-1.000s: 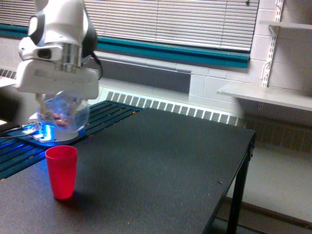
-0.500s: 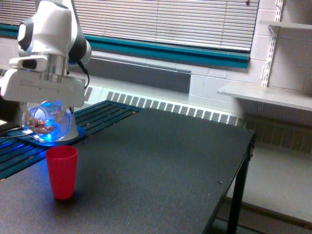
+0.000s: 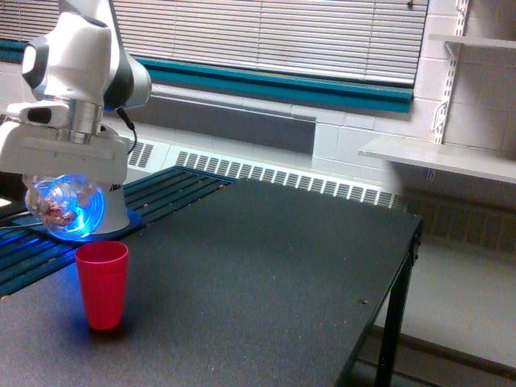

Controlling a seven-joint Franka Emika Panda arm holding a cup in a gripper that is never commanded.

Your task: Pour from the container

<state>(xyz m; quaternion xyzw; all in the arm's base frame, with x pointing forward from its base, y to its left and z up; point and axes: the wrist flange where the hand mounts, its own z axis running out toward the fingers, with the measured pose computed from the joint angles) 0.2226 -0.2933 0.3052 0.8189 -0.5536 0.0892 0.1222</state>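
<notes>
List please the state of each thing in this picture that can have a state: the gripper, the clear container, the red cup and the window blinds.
Gripper: shut on the clear container, held above the table.
Clear container: tipped on its side, pinkish bits still inside, lit blue.
Red cup: upright on the black table, open at the top; contents cannot be seen.
Window blinds: lowered, slats closed.

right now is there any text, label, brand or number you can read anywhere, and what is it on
None: no readable text shows in the exterior view.
The red cup is plain, with no print.
The clear container under the hand shows only blue glow and pinkish bits, no label.
The white arm carries no legible marking at this sharpness.
The table, blinds and wall shelves bear no signs.
</notes>
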